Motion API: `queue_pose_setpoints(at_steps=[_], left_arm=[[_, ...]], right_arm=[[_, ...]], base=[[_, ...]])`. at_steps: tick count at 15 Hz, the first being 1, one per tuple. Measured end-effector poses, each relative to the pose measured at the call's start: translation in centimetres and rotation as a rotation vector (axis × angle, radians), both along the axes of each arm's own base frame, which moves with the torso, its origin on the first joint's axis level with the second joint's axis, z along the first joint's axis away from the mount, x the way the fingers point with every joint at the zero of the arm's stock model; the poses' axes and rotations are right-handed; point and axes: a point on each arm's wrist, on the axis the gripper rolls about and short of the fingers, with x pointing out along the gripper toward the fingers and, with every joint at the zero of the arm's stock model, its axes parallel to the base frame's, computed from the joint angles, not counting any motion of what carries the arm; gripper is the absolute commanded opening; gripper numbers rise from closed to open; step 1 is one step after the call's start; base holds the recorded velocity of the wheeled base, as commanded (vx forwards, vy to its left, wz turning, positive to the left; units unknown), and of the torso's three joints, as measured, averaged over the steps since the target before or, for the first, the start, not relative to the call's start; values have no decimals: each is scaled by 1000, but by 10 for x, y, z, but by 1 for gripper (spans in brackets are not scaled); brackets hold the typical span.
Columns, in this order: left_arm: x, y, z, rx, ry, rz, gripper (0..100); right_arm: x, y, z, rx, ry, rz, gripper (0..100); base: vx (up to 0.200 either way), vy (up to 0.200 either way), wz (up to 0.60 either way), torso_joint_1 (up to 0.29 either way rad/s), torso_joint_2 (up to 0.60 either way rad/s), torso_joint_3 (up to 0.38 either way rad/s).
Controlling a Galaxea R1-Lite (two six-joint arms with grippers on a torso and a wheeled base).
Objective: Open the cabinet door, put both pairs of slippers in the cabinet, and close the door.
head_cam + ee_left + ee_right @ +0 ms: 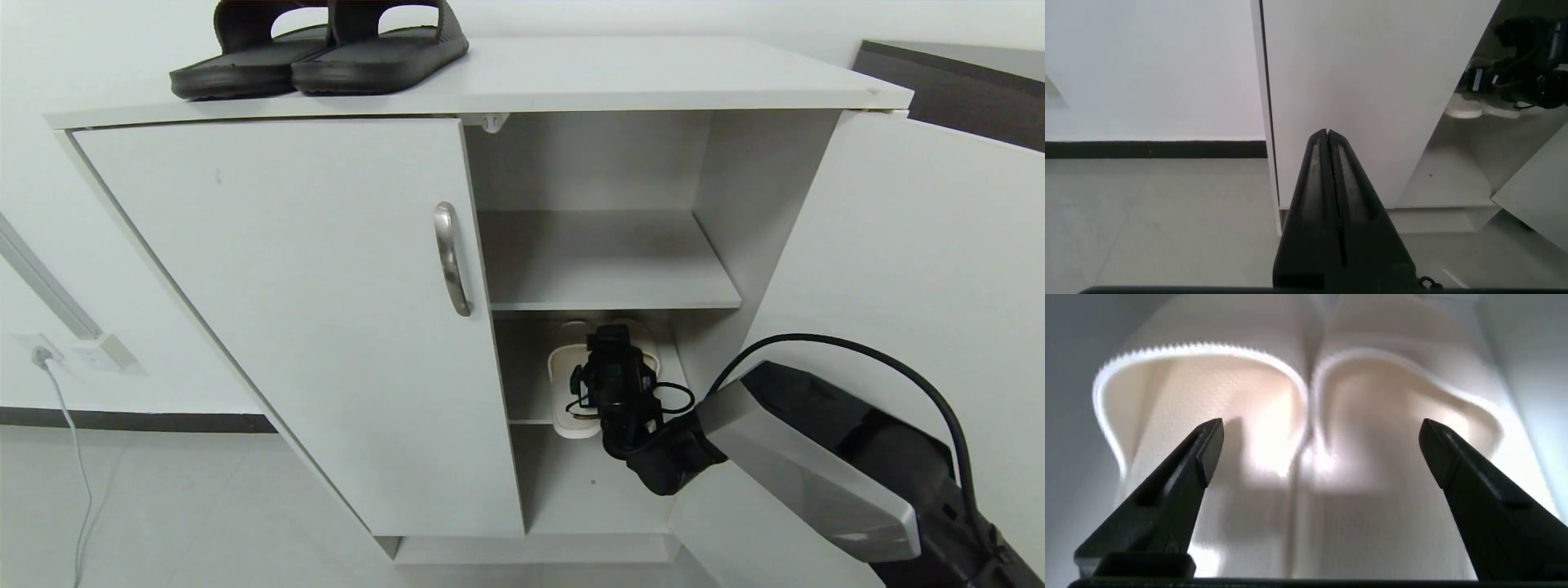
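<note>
In your head view the cabinet (571, 77) stands with its right door (914, 269) swung wide open at 3 o'clock and its left door (294, 310) shut, the metal handle (451, 260) just left of centre. The black slippers (326, 49) sit side by side on the cabinet top at 11 o'clock, not yet inside. The cream slippers (565, 384) lie together on the second shelf down, at about 5 o'clock from centre, below the bare upper shelf (604, 261).

Your right gripper (611, 347) is inside the open compartment, directly over the cream slippers. From the right wrist camera its jaws are spread wide, one finger on each outer side of the pair (1249, 433), and neither finger grips anything.

Your left gripper (1327, 135) has its jaws pressed together with nothing between them. It points at the lower part of the closed left door (1372, 82), apart from it. A wall socket (39, 353) sits at 8 o'clock.
</note>
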Motion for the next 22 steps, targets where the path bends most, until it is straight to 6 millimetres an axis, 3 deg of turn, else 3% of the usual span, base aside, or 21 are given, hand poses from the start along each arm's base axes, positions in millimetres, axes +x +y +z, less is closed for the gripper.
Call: queue_pose_setpoints(at_steps=[11,15,22], left_arm=[[0,0,0,-2,0,2,0],[0,0,0,-3,0,3,0],[0,0,0,-4,0,4,0]], right_arm=[[-108,-24,25,21,37,68,100],[-114,-27,30,35,38,68,100],[-118,-28,27,25,49,71,100]], base=[[0,0,0,0,0,0],[0,0,0,0,0,0],[-171,0,0,1,1,1]])
